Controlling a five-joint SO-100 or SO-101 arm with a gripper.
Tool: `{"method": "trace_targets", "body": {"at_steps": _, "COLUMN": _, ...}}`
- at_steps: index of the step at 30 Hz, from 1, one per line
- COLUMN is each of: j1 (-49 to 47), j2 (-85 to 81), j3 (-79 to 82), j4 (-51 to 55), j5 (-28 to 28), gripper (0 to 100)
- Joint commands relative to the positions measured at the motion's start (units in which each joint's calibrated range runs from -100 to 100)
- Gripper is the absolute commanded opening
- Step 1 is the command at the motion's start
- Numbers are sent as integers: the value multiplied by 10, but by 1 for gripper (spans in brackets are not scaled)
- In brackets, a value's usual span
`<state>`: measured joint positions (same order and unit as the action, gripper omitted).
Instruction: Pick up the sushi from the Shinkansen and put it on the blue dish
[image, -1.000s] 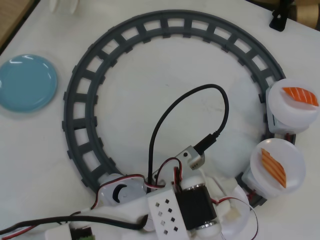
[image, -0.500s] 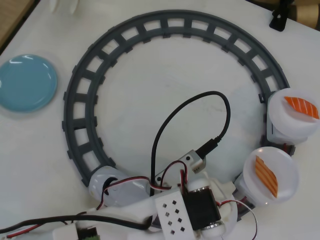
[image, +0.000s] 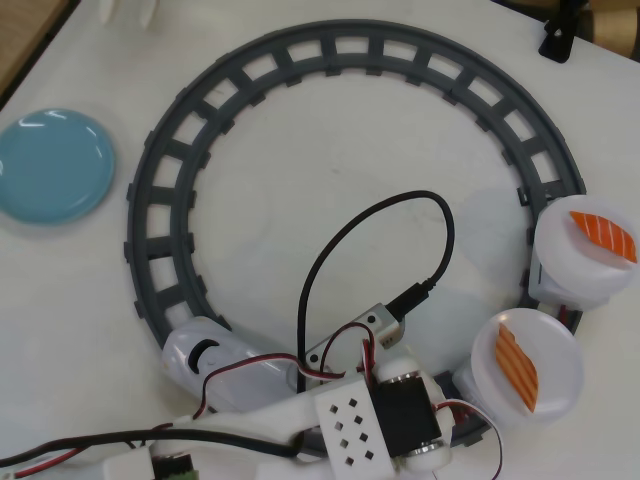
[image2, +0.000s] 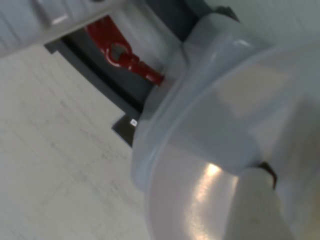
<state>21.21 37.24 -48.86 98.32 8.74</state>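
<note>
Overhead view shows the arm (image: 375, 425) low in the picture, lying over the near bend of the grey track (image: 350, 50). The tool is hidden under the arm, so we cannot tell if its two fingers are apart or together. The wrist view does not show them clearly either.

The Shinkansen (image: 200, 352) pokes its round nose out to the left of the arm. Two of its white plates (image: 555, 340) come out on the right, and each one carries an orange salmon piece (image: 516, 366). Those are what we want.

In the wrist view a white plate (image2: 200, 135) fills the picture, very near and blurry. A pale cream lump low on the right is what we take for a finger of the tool (image2: 255, 215). So we think an empty plate sits right under the tool, on a car the arm covers from above. The long side of each salmon piece runs down to the right.

The blue dish (image: 50, 165) is empty and lies far off to the upper left, outside the track. The carry must cross the ring.

The surface (image: 300, 200) is white and mostly bare. A black cable (image: 440, 215) loops over it inside the ring.
</note>
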Motion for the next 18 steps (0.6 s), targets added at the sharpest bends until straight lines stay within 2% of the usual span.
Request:
{"method": "trace_targets", "body": {"at_steps": 1, "j1": 8, "j2": -6, "j3": 2, "j4": 3, "j5": -4, "gripper": 20}}
{"method": "trace_targets", "body": {"at_steps": 8, "j1": 7, "j2": -14, "j3": -6, "j4": 7, "j5": -4, "gripper": 5}}
{"method": "trace_targets", "body": {"at_steps": 18, "j1": -4, "j2": -44, "j3": -66, "j4": 9, "j5": -5, "gripper": 4}}
